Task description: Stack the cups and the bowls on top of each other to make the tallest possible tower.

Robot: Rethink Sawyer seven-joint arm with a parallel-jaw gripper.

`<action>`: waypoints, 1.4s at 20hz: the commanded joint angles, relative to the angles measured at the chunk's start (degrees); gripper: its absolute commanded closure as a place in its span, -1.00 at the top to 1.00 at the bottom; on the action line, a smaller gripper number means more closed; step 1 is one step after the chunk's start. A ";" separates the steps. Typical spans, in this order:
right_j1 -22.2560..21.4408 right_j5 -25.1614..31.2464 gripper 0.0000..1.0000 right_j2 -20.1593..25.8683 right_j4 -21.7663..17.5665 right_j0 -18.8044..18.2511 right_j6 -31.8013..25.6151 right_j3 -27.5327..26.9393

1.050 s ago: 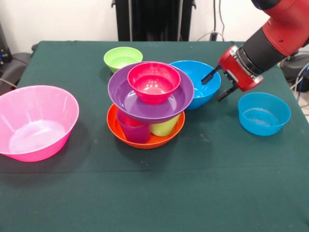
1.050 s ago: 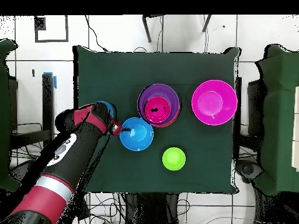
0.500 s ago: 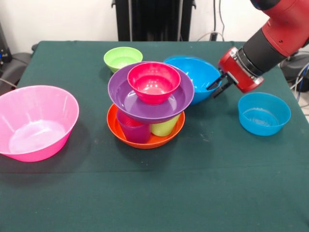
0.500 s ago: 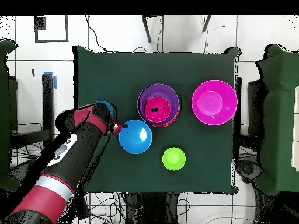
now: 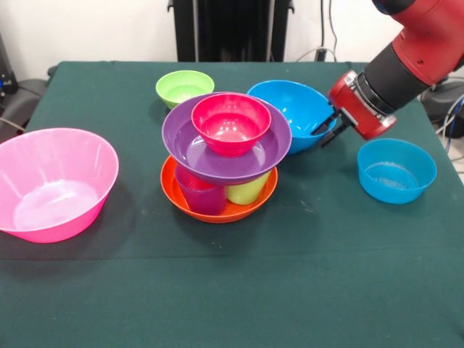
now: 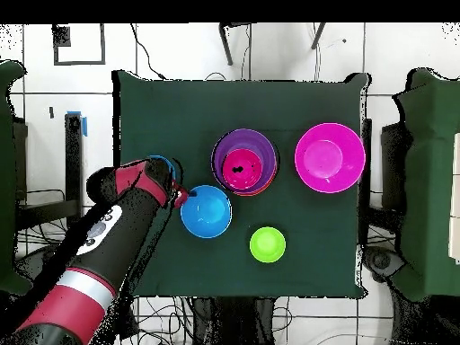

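The tower stands mid-table: an orange bowl (image 5: pixel 217 208) holds a purple cup (image 5: pixel 199 197) and a lime green cup (image 5: pixel 247 191). A purple bowl (image 5: pixel 210 148) rests on the cups, with a small red bowl (image 5: pixel 230 123) inside it. From above the tower (image 6: pixel 244 162) shows as nested rings. My gripper (image 5: pixel 328 129) is shut on the right rim of the big blue bowl (image 5: pixel 290 109), which is tilted up just behind the tower. The overhead view shows the gripper (image 6: pixel 182 196) at the edge of the blue bowl (image 6: pixel 207 211).
A big pink bowl (image 5: pixel 54 181) (image 6: pixel 330 157) sits apart at the table's side. A small green bowl (image 5: pixel 184 87) (image 6: pixel 267 243) is behind the tower. A small light blue bowl (image 5: pixel 396 170) lies under my arm, mostly hidden from above.
The gripper went from open beside the blue bowl to shut on its rim. The blue bowl has tipped up and shifted slightly away from the tower.
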 commanded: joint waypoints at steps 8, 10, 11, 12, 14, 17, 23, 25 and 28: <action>-13.42 16.44 -1.00 8.26 2.25 -4.18 -0.17 2.13; -15.53 20.03 -1.00 8.38 1.93 -4.89 -1.63 1.56; -16.48 21.74 -1.00 8.55 1.76 -5.32 -2.32 1.23; -17.36 23.53 -1.00 8.74 1.44 -5.85 -3.14 0.70; -18.60 26.52 -1.00 9.30 0.95 -7.00 -4.69 -0.44; -19.40 29.24 -1.00 10.06 0.33 -8.46 -5.90 -2.14; -19.71 32.88 -1.00 11.12 -1.01 -10.36 -6.20 -5.44; -19.72 33.01 -1.00 10.95 -1.87 -11.00 -6.77 -6.84; -18.72 33.03 -1.00 9.99 -4.13 -11.97 -8.49 -10.53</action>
